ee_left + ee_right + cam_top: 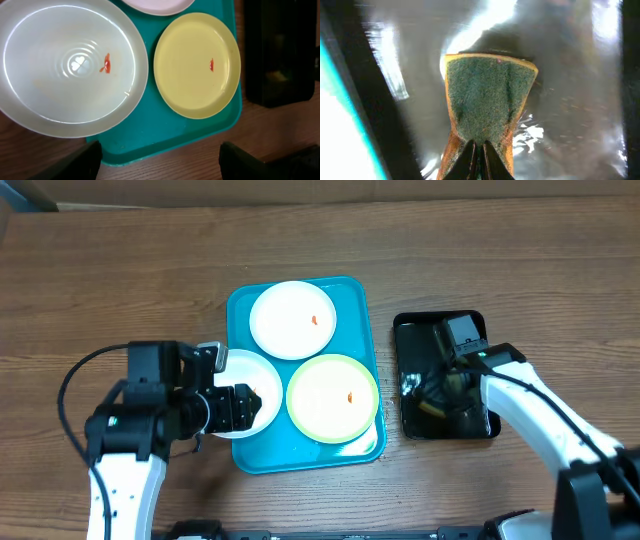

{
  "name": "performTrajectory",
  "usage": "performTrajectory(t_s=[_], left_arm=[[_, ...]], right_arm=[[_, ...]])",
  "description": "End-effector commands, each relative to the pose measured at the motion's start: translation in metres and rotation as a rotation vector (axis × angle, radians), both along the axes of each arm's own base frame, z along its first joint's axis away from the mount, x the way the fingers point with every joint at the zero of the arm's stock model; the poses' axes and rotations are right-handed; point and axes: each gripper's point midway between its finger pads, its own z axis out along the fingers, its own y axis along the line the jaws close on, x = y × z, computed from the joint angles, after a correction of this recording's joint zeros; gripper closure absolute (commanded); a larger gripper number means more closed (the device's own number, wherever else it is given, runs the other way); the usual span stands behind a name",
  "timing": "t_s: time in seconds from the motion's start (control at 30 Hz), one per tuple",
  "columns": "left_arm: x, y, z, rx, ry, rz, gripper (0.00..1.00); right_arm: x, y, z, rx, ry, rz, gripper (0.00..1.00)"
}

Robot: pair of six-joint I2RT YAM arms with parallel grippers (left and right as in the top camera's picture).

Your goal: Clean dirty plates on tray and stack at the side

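Observation:
The turquoise tray (357,295) holds three plates, each with a small orange-red smear. A white plate (292,320) lies at the back, and a yellow-green plate (332,397) lies at the front right. A second white plate (250,380) overhangs the tray's left rim. My left gripper (238,406) hovers at that plate's near edge. In the left wrist view its fingers (87,161) stand wide apart and open over the tray's corner (165,137), below the white plate (70,65). My right gripper (479,150) is shut on a green-faced yellow sponge (487,95).
A glossy black tray (470,325) sits right of the turquoise tray, with my right arm over it. The yellow-green plate (197,65) lies close to the tray's right rim. Bare wooden table surrounds both trays.

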Motion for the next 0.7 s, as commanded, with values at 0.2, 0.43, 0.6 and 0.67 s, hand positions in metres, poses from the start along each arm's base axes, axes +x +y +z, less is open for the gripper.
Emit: performTrajectory(t_s=[0.2, 0.43, 0.6, 0.67], left_arm=[[-0.009, -0.034, -0.029, 0.014, 0.143, -0.132, 0.37], [0.008, -0.026, -0.037, 0.061, 0.116, -0.007, 0.27], [0.017, -0.043, -0.068, 0.034, 0.097, -0.026, 0.32], [0.022, -0.048, -0.084, 0.033, 0.103, -0.032, 0.37]], right_arm=[[-0.006, 0.086, 0.102, 0.271, -0.311, 0.482, 0.96], [-0.02, 0.131, 0.111, 0.328, -0.345, 0.573, 0.96], [-0.014, 0.136, 0.11, 0.31, -0.368, 0.538, 0.96], [-0.014, 0.137, 0.111, 0.312, -0.371, 0.538, 0.96]])
